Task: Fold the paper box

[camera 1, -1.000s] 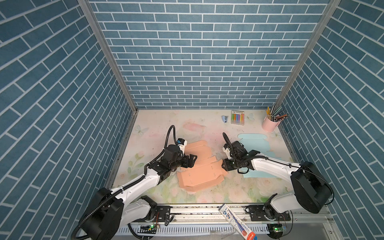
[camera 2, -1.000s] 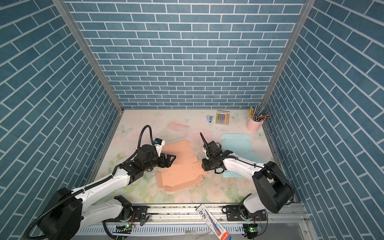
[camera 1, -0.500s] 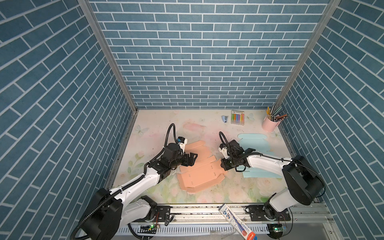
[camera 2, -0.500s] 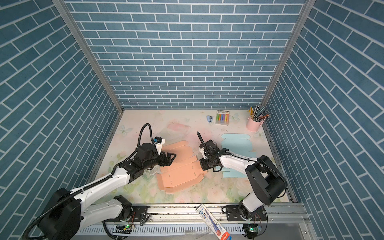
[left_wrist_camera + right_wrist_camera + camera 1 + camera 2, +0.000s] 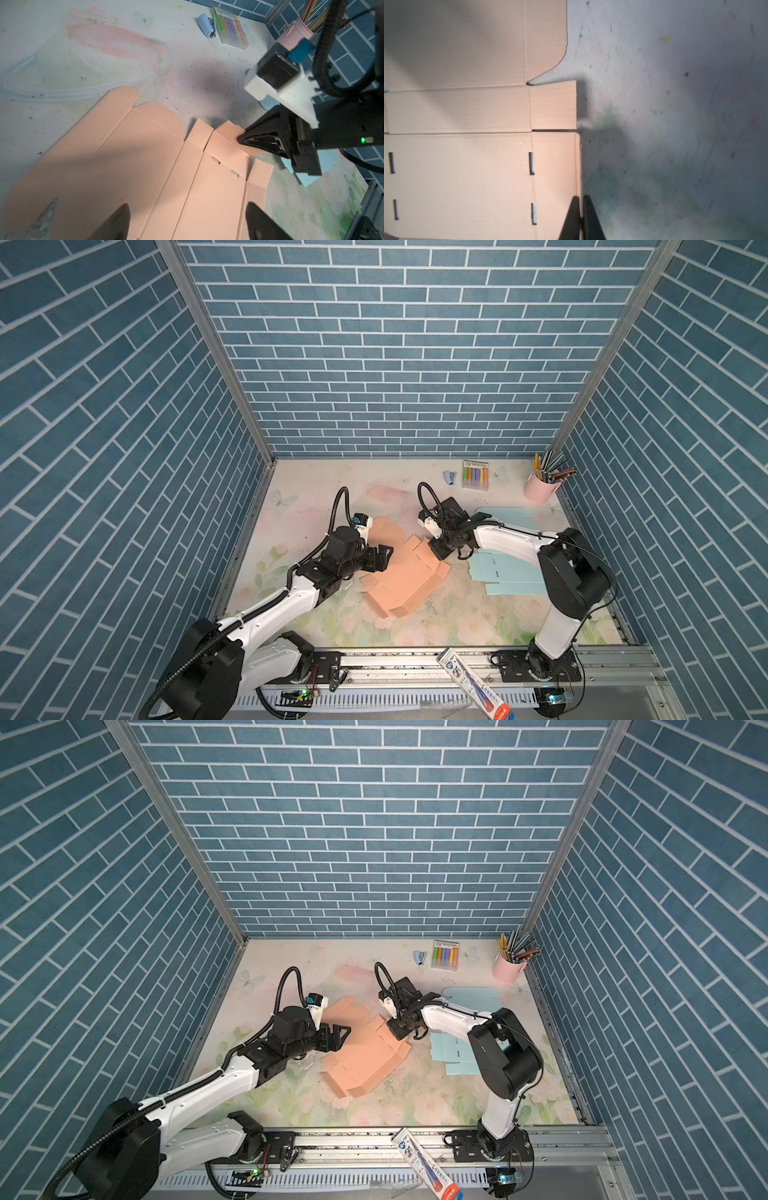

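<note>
We take the floral table [image 5: 316, 497] first. The peach paper box [image 5: 405, 576] lies on it near the centre as an unfolded blank, almost flat. Pale blue sheets [image 5: 507, 572] lie at the box's 3 o'clock, partly under the right arm.

The left gripper [image 5: 380, 558] is at the box's 9 o'clock edge. Both top views show it only side-on; its wrist view shows the jaws spread wide [image 5: 187, 209] over the blank, gripping nothing.

The right gripper [image 5: 438, 553] is at the box's 2 o'clock edge. The top views hide its tips. Its own wrist view shows the fingers [image 5: 586, 207] pinched together on the thin edge of a box flap; the left wrist view shows that flap lifted slightly.

At the table's 1 o'clock we see a pink pencil cup [image 5: 540, 491], then a marker pack [image 5: 475, 475] and a small stapler [image 5: 449, 477]. The right wrist view shows none of these.
</note>
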You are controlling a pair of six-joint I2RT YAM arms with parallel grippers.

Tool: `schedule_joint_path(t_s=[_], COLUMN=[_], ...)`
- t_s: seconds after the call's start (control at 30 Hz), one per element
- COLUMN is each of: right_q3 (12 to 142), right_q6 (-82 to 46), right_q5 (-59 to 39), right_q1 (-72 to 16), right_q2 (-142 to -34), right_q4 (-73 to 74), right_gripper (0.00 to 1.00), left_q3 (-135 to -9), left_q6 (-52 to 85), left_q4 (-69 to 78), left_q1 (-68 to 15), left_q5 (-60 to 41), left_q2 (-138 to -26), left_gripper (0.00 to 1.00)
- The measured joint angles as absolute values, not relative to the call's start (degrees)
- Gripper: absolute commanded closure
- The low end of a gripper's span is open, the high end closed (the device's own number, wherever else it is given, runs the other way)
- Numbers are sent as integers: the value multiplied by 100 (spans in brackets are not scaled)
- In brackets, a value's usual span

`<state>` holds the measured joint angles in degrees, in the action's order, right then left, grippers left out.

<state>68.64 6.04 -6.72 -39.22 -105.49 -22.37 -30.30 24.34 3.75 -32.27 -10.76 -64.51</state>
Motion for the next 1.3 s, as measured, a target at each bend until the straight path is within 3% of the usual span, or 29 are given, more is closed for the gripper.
schedule_joint_path(t_s=[0.17, 0.3, 0.43, 0.5, 0.67, 0.83, 1.1, 1.3], right_q3=[8088, 8831, 8934, 8659, 7697, 6136, 3817, 3428], right_q6=[1304, 1579, 1455, 1203, 64, -1354, -3194, -3953], right_q5=[-578, -532, -613, -622, -770, -1323, -1802, -2285], right_q1=[-3896, -3835, -3588, -3398, -3175, -3492, -3909, -3894], right_q2=[-11428, -11749, -11636, -11308, -9723, -8068, -7623, -7826], right_q4=[-2587, -2803, -2788, -2755, -2593, -1841, -1017, 69], right_gripper=[82, 64, 35, 30, 30, 30, 30, 30], left_q3=[-2963, -2842, -2783, -2764, -2762, -2742, -2449, -2296], left_q6=[2491, 2508, 2515, 2519, 2486, 2480, 2563, 2829], left_q4=[416, 429, 423, 440, 508, 495, 464, 504], left_q1=[-3227, -3227, -3227, -3227, -3229, -3299, -3632, -4021], left_q5=[-1076, -1079, -1079, -1085, -1205, -1288, -1315, -1306], left_q2=[-6453, -6560, -6711, -6759, -7041, -7286, -7175, -7067], left_gripper=[16, 20, 25, 28, 36, 38, 41, 41])
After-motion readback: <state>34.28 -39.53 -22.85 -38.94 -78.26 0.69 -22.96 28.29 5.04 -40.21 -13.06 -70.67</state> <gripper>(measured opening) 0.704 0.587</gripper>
